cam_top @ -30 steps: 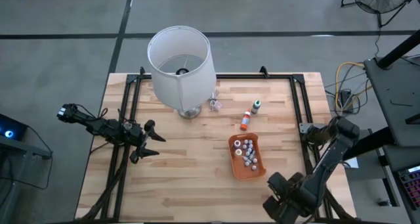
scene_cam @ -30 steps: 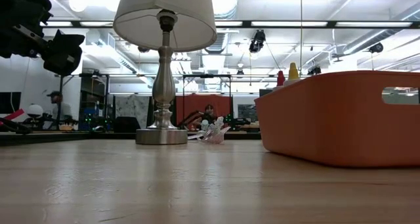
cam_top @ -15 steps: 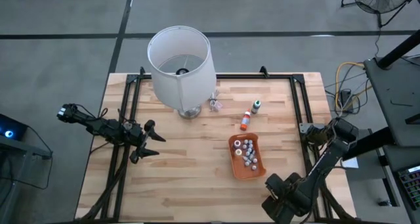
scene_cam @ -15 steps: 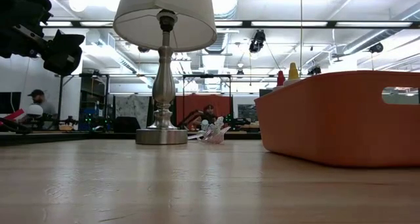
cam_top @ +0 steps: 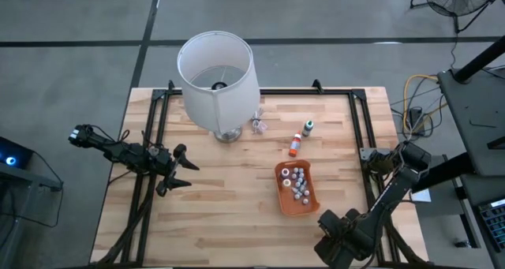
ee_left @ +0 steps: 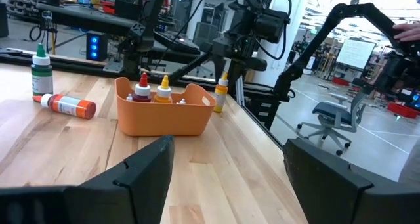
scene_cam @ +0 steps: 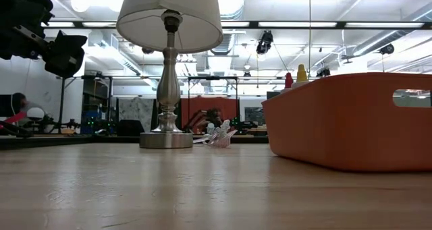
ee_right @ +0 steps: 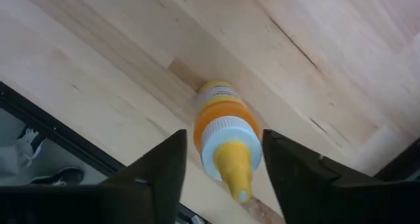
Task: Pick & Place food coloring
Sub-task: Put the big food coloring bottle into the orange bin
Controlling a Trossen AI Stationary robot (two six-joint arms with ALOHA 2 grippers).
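I have the right gripper [ee_right: 220,178] low at the surface's [cam_top: 229,182] near right corner, jaws straddling an upright yellow-capped bottle [ee_right: 223,135] — not visibly clamped, so the lift isn't safe. The orange tray [cam_top: 297,190] just beyond holds most bottles; two more [cam_top: 301,137] lie past it. The left gripper [cam_top: 180,168] waits, jaws wide, well apart.
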